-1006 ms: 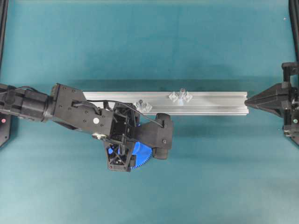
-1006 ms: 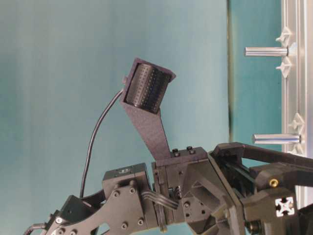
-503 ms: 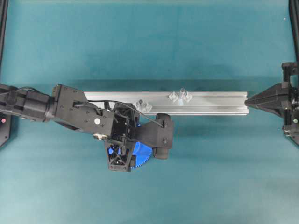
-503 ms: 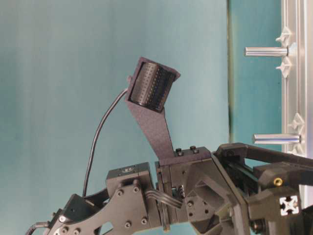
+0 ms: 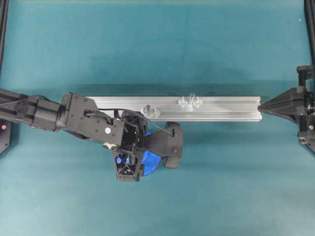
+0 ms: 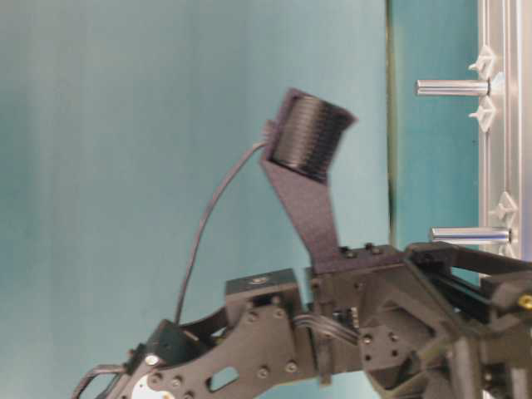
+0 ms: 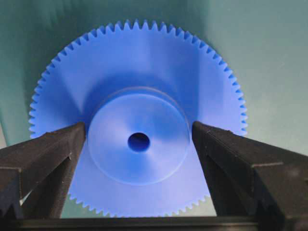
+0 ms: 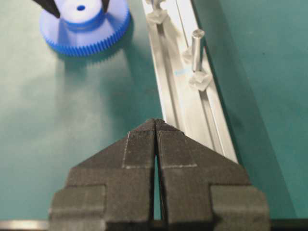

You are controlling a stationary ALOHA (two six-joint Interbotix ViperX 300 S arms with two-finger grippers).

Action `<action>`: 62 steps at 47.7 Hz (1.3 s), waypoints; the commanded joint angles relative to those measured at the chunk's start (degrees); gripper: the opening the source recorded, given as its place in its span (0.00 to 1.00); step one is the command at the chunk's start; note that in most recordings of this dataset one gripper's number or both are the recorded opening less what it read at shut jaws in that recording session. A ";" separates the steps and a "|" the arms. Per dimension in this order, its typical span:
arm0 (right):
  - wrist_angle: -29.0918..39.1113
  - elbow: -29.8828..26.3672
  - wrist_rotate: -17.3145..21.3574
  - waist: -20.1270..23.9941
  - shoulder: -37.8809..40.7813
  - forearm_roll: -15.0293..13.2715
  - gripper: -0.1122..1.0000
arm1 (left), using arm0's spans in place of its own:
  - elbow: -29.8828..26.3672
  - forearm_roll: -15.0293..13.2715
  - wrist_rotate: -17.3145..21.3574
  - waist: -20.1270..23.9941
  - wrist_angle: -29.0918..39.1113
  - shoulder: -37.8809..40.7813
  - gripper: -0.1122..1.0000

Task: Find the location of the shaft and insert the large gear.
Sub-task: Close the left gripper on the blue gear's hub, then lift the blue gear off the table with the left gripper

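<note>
Teal matte tabletop (image 5: 221, 172). Bright blue toothed plastic gear (image 7: 138, 91) flat between spread left gripper (image 7: 138, 137) fingers (image 7: 48, 149), hub seemingly untouched.

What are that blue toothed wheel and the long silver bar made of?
The large gear looks like moulded plastic: uniform bright blue, smooth with a soft sheen. The rail looks like extruded aluminium: pale silvery, brushed, with straight lengthwise grooves.

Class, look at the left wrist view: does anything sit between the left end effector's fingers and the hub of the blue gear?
Nothing visible does. The left end effector straddles the large gear; its fingers flank the raised hub, with only thin gaps between.
</note>
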 commanded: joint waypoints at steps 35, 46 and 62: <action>-0.26 -0.53 0.79 -0.09 0.35 0.09 0.07 | 0.70 0.09 -0.35 -0.18 -1.32 -1.05 0.94; -0.26 -0.62 0.79 -0.09 0.35 0.09 0.07 | 0.97 0.18 -3.43 -0.26 -1.67 -0.53 0.81; -0.35 -0.70 0.79 -0.09 0.44 0.09 0.07 | 1.76 0.18 -4.22 -0.26 -1.67 -0.62 0.73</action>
